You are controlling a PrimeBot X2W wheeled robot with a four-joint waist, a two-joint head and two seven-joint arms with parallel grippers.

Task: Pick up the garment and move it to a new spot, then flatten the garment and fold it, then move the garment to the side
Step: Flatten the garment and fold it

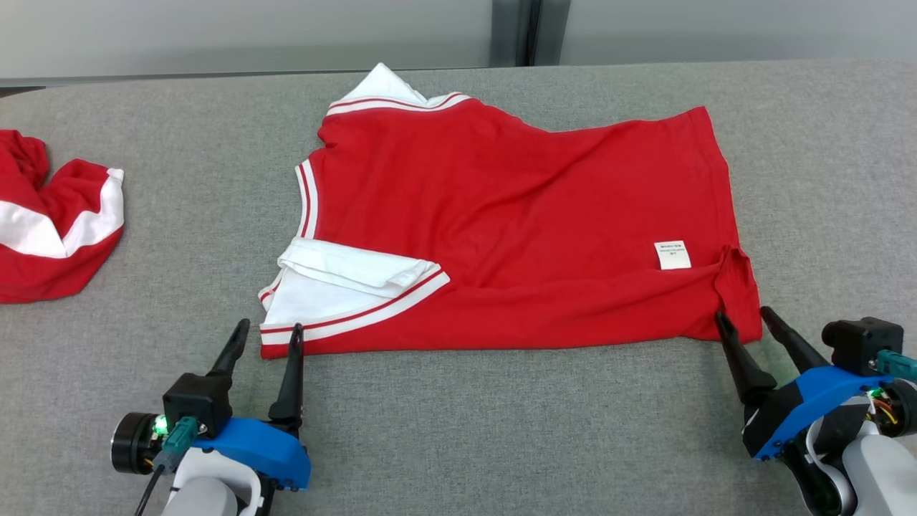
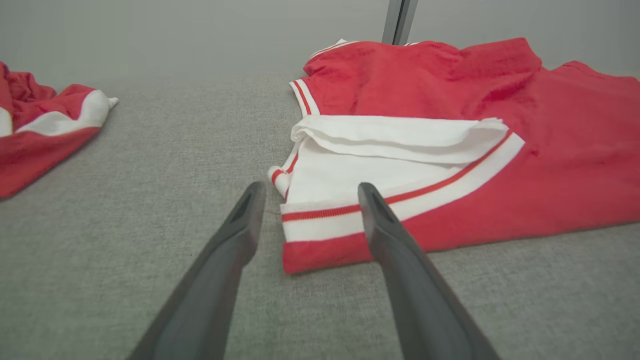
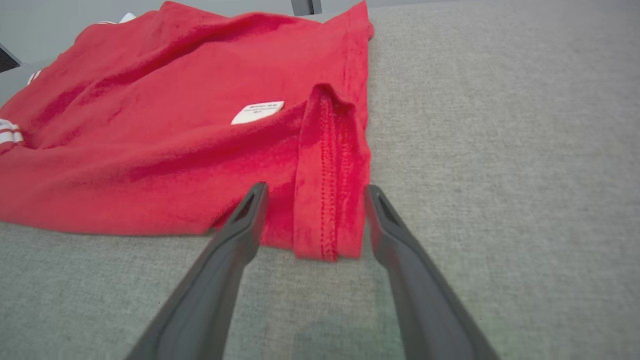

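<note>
**Position.** The garment (image 1: 516,229), a red shirt with white striped trim, lies spread across the middle of the grey table (image 1: 501,430). Its trimmed end points to 9 o'clock and its plain hem to 3 o'clock.

**Grippers.** The left gripper (image 1: 270,326) sits at the garment's 7 o'clock corner with its jaws spread wide and nothing held. In the left wrist view its fingers (image 2: 385,220) stand either side of the striped corner. The right gripper (image 1: 743,313) sits at the 4 o'clock corner, also wide apart and empty. Its fingers (image 3: 250,210) bracket a turned-over flap of hem (image 3: 327,180).

**Step in hand.** Judged as flatten-and-fold. The garment is laid out but not smooth. Creases run across the body from 10 o'clock towards 4 o'clock, and a white panel (image 1: 337,287) lies bunched near the left gripper. A care label (image 1: 673,254) faces up near the hem.

**Next move.** It likely calls for both grippers to close on their near corners together and then either pull outward or carry the near edge towards 12 o'clock. The doubled flap on the right risks a grip on uneven layers. The loose white panel may shift when lifted.

**Surroundings.** A second red-and-white garment (image 1: 50,229) lies crumpled at the table's 9 o'clock edge, well apart from the first. It could crowd a sideways placement on that side. The 3 o'clock side is the easier destination.
</note>
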